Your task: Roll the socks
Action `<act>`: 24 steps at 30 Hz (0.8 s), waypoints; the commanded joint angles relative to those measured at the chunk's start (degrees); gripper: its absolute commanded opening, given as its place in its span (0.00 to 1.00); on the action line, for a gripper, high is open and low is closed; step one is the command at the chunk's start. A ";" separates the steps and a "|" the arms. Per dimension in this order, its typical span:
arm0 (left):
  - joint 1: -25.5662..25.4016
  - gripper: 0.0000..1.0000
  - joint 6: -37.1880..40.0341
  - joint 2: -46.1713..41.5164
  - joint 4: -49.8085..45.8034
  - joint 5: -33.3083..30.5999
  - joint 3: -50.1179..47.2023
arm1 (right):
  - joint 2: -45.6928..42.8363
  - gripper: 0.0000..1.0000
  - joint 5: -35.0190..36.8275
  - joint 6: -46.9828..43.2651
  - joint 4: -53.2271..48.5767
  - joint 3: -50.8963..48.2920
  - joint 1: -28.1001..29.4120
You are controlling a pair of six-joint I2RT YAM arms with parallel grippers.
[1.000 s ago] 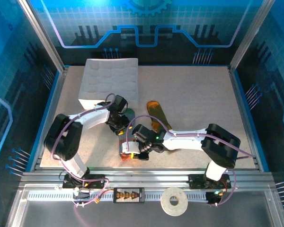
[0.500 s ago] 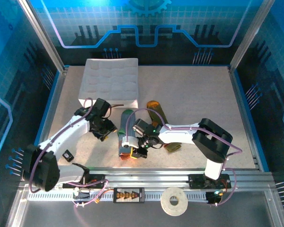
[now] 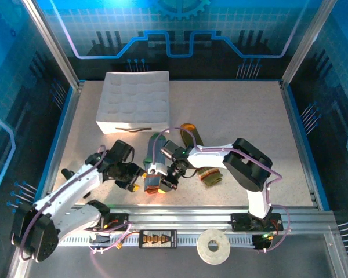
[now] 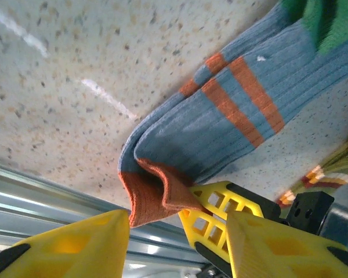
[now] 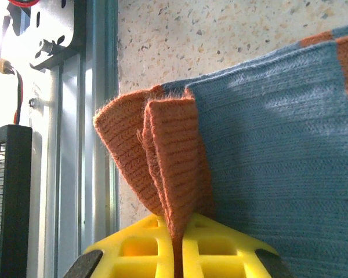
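Speckled table point(image 3: 243, 110), blue-lit walls point(image 3: 220, 23).
Right claw point(image 5: 177, 231) clamps the sock point(image 5: 267, 116) by its cuff point(image 5: 162, 150); left claw point(image 3: 134, 183) gapes just beside; rail point(image 5: 101, 116) near both.

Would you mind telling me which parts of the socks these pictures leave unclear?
- Olive-green sock: middle hidden under the right arm, top view.
- Grey-blue sock: toe cut off by the frame edge, right wrist view.
- Orange cuff: pinched part hidden between the fingers of the right gripper, right wrist view.
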 commanded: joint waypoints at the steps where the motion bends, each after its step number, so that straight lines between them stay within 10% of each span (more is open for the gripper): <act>1: -1.40 0.48 -12.62 -2.38 7.04 3.61 -4.75 | 1.80 0.09 -2.72 2.04 -2.45 1.76 -1.04; 24: -8.81 0.44 -32.53 2.14 20.84 -0.73 -10.27 | 2.51 0.14 -2.69 3.91 -2.50 2.99 -1.93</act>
